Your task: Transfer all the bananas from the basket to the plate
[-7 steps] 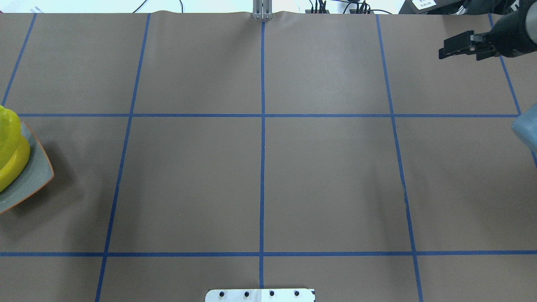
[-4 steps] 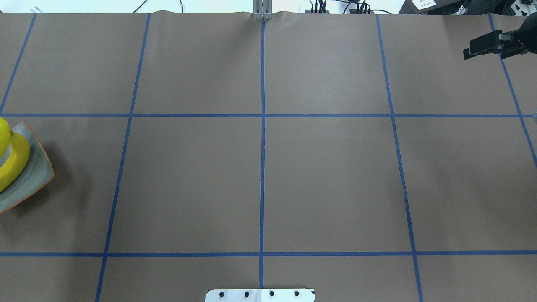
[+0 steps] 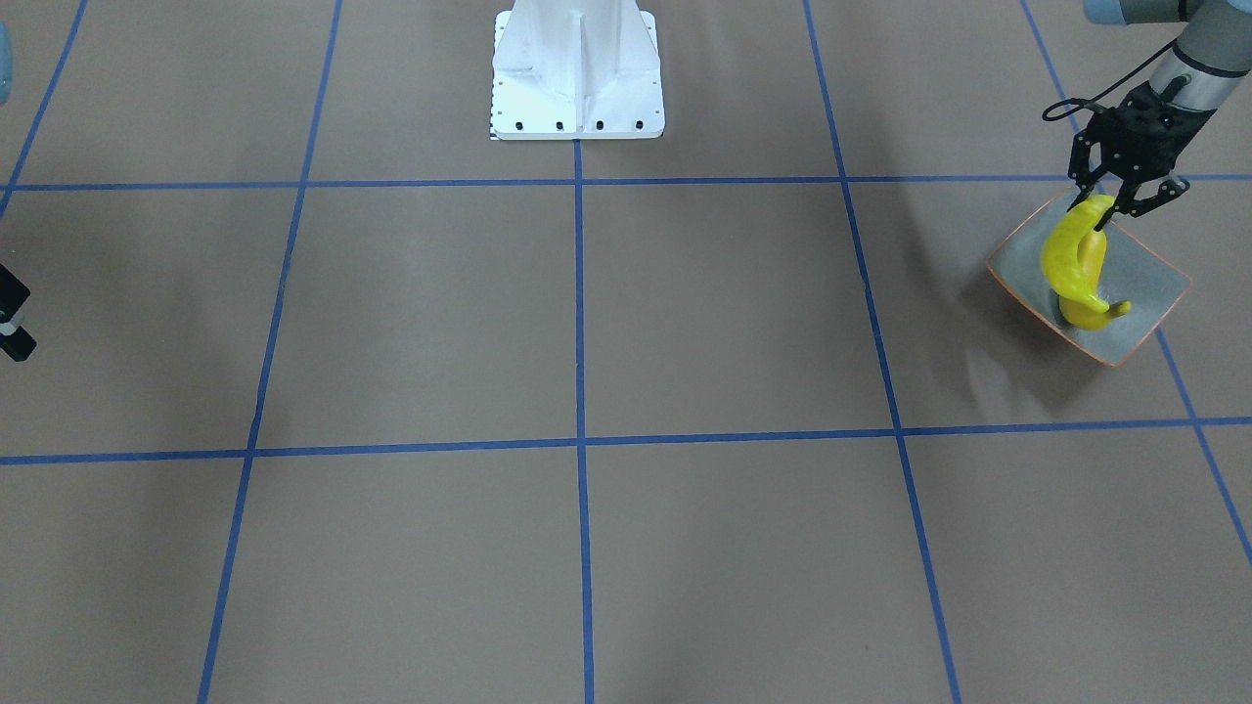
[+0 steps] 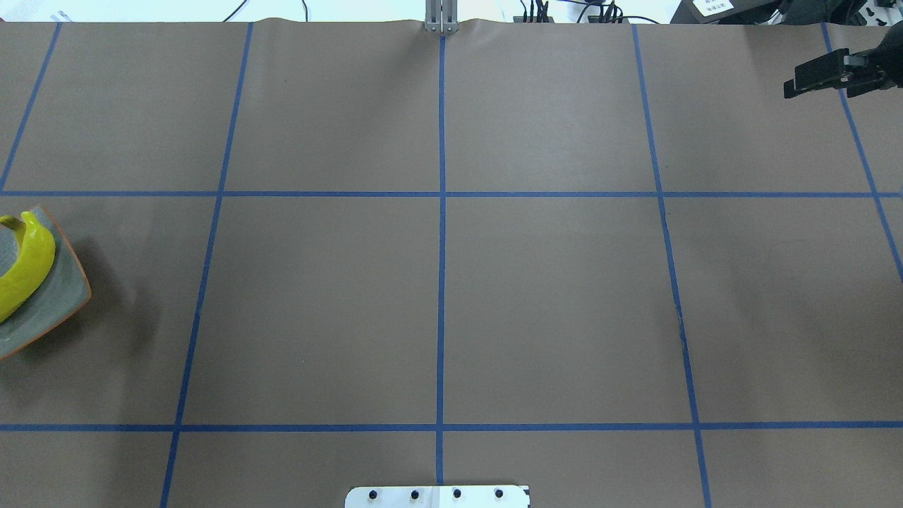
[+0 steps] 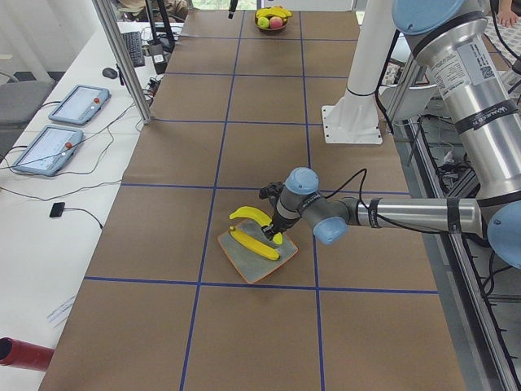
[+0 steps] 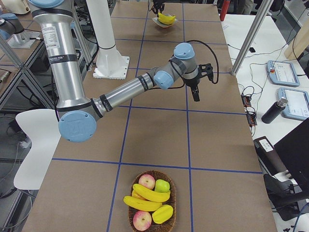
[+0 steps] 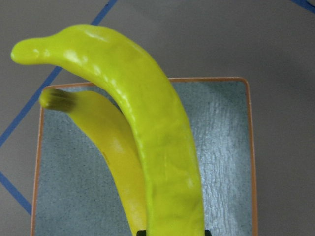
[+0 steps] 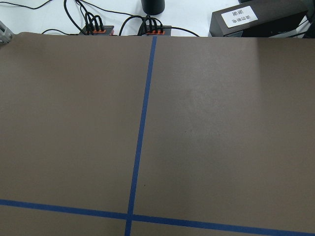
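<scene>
One long table (image 4: 550,303), papered brown and taped into a blue grid, carries everything. The left arm (image 5: 407,216) stretches out low to the end of the table on the robot's left. The right arm (image 6: 125,89) reaches over bare paper towards the other end. At that other end stands a wicker basket (image 6: 152,172), well apart from both grippers. In it lie the basket bananas (image 6: 150,192), two of them side by side, among apples (image 6: 147,181) and other fruit.

The plate (image 3: 1149,279) sits at the left end, directly under the left gripper (image 3: 1110,207). That gripper is clamped on one end of the greener banana (image 3: 1068,244), which sticks out roughly level from the fingers with its free end over the dish. Beneath it the deeper yellow banana (image 3: 1084,313) lies flat on the plate. The wrist view shows the two curves overlapping, though whether they touch cannot be told.

The right gripper (image 6: 196,96) hovers above the table with nothing in it. Its fingers are parted.
</scene>
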`<control>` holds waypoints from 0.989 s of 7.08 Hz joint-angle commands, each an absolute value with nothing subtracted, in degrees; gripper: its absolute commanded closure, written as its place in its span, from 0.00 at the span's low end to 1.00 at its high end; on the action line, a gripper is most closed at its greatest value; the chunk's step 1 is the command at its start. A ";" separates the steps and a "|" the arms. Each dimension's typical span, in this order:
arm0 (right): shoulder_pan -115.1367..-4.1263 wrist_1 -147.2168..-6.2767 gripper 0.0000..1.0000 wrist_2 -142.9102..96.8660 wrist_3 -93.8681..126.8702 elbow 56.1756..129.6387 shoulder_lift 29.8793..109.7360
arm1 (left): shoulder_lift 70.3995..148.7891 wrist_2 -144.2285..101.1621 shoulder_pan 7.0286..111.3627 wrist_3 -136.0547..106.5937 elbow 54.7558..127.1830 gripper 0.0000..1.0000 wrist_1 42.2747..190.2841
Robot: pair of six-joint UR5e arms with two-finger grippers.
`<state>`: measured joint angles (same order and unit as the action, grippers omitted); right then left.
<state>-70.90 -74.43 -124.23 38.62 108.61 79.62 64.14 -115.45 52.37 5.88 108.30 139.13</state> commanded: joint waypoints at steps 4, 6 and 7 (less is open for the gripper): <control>-71.45 -74.53 0.00 -125.59 38.67 108.54 79.63 | 65.21 -115.66 52.90 7.56 105.55 0.01 139.83; -73.72 -74.62 0.00 -127.25 35.28 108.46 81.63 | 70.02 -121.41 60.76 6.95 106.35 0.01 138.61; -77.66 -74.71 0.00 -130.31 27.85 107.93 84.43 | 72.92 -126.69 65.34 5.46 106.17 0.01 137.91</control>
<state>-73.91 -74.61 -127.38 34.79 108.37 81.64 69.40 -120.88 59.67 6.78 106.17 138.82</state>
